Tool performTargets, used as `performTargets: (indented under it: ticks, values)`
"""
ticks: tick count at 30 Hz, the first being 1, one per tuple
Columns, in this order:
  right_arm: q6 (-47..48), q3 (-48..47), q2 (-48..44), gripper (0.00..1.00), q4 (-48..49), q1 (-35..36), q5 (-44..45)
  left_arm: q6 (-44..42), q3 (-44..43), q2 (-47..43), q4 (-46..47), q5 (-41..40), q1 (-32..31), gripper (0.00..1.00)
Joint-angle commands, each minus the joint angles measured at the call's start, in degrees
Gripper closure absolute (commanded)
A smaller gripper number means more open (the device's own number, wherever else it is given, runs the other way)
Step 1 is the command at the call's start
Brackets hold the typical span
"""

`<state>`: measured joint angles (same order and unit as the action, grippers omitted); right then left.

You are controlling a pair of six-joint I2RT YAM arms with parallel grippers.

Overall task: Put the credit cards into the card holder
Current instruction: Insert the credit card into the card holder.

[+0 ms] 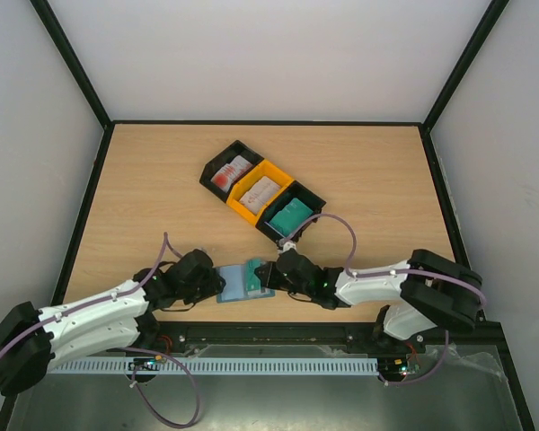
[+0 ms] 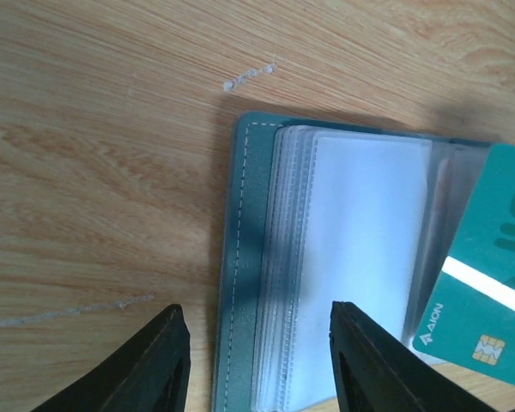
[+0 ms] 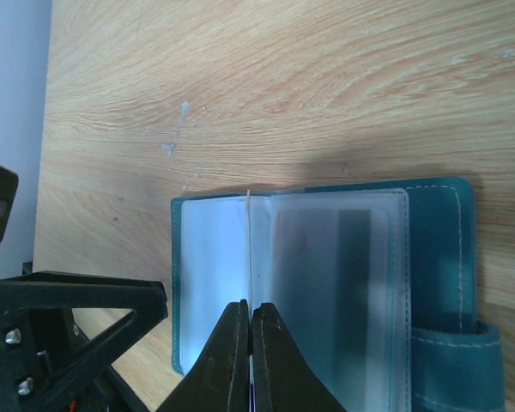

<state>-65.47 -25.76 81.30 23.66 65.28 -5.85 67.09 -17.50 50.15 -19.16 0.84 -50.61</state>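
— Why's the left claw [image 2: 256, 311] half open, empty, astride the card holder [image 2: 245, 283]?
— Likely to steady it, spread open on the tabletop [image 1: 162, 180]; the right claw [image 3: 251, 305], pinched shut on a green AION card [image 2: 489, 283], angles it over the clear sleeves [image 2: 360, 257].

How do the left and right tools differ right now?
The left tool stands open, straddling the edge of the card holder; the right tool is shut, pinching a green card. The left holds nothing; the right carries the card. Both sit over the open holder.
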Motion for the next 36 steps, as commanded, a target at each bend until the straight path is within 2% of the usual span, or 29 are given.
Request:
performTargets:
  ticks: [1, 8, 16, 23, 36]
  values:
    - [-1.3, 0.1, 3.8, 0.98, 7.1, 0.3, -0.5, -0.7, 0.8, 2.0, 1.5, -0.9, -0.3, 0.55]
    - [-3.1, 0.5, 8.7, 0.98, 12.2, 0.3, -3.6, -1.7, 0.9, 3.4, 1.8, -0.9, -0.3, 0.62]
    - [-8.0, 3.0, 9.3, 0.98, 17.1, 0.3, -4.5, -1.9, 2.2, 3.6, 2.6, -0.7, -0.3, 0.7]
    - [-8.5, 2.6, 12.3, 0.98, 19.9, 0.3, -4.8, -2.3, 2.7, 3.7, 3.9, 0.2, -0.3, 0.71]
    - [-7.4, 4.0, 14.6, 0.98, 26.5, 0.3, 0.0, -2.1, 3.3, 3.9, 5.0, 0.8, -0.3, 0.72]
